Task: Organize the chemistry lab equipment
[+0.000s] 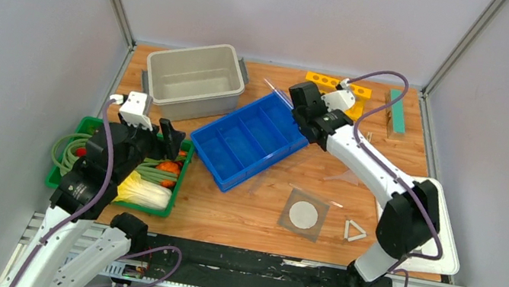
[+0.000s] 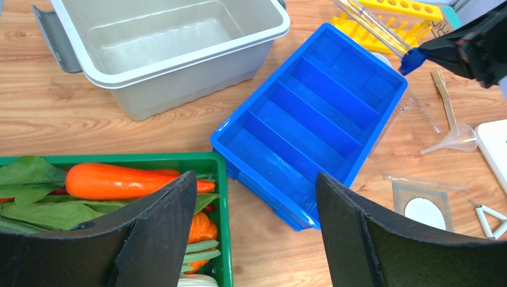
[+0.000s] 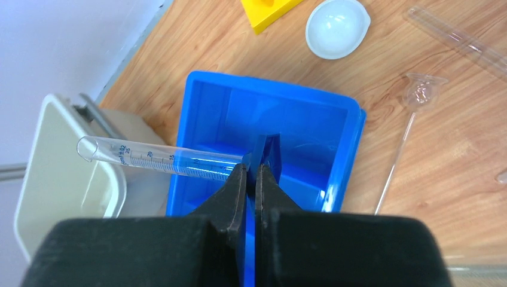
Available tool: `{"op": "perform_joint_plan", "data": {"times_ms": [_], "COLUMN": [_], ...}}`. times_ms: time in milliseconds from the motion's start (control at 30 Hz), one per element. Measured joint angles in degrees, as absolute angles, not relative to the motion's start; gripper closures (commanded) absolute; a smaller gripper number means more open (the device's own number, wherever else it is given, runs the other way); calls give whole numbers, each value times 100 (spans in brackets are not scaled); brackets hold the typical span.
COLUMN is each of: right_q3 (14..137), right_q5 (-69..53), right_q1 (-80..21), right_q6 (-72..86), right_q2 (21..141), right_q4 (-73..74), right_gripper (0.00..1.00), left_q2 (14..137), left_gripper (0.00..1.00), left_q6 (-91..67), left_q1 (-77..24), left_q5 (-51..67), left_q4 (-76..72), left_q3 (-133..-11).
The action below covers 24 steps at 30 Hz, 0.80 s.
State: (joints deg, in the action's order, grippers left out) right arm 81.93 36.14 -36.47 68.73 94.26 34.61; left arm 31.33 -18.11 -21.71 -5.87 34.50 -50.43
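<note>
Right gripper [image 3: 251, 170]: pinched tight on the blue foot of the measuring cylinder [image 3: 161, 158], no gap between the fingers that we can see.

Measuring cylinder: held roughly level above the far end of the blue tray [image 3: 335, 104]. The open mouth pokes out past the tray's rim toward the grey tub [image 3: 60, 173].

Blue tray: 4 compartments in a row and all look empty in the top view, so we reckon the end one is the target.

Step in hand: our guess is we're about to lay the cylinder down in that end compartment.

How to do it well: pull the cylinder back first so the mouth is inside the rim, and keep it parallel to the dividers. Then go down slowly, because it's glass or clear plastic and will roll or chip if dropped.

Release: open only once the tube rests on the floor of the tray, then lift straight up so the fingers don't drag the foot along.

Fit: can't tell if the full length fits. If not, rest it at a slant with the foot low.

Left gripper [image 2: 256, 179]: spread wide, holding nothing, hanging above the green basket [image 2: 218, 179] of vegetables and well clear of the drop.

Still loose on the table: mesh square [image 1: 304, 214], white triangle [image 1: 355, 231], funnel [image 3: 421, 89] and white dish [image 3: 336, 27].
</note>
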Motion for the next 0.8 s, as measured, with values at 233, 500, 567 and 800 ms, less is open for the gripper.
{"op": "perform_joint_plan", "data": {"times_ms": [233,500,567,800], "right_q3": [8252,8254,8254,8254], "right_q5": [3380,3183,3181,3135], "right_q1": [-3269,-3170,-3170,-3173], "right_q6": [7131,7258,7279,7380], "right_q2": [10193,10422,10429,10534], "right_q4": [3413,3393,3385,3398], "right_gripper": [100,100,100,100], "left_q2": [3133,3133,3133,3133], "left_gripper": [20,20,20,20], "left_q6": [-1813,-1813,-1813,-1813], "left_q1": [-2171,-2171,-2171,-2171], "left_q5": [-580,-523,-510,-502], "left_q4": [3450,3450,3450,3450], "left_q3": [-5043,-5043,-5043,-5043]}}
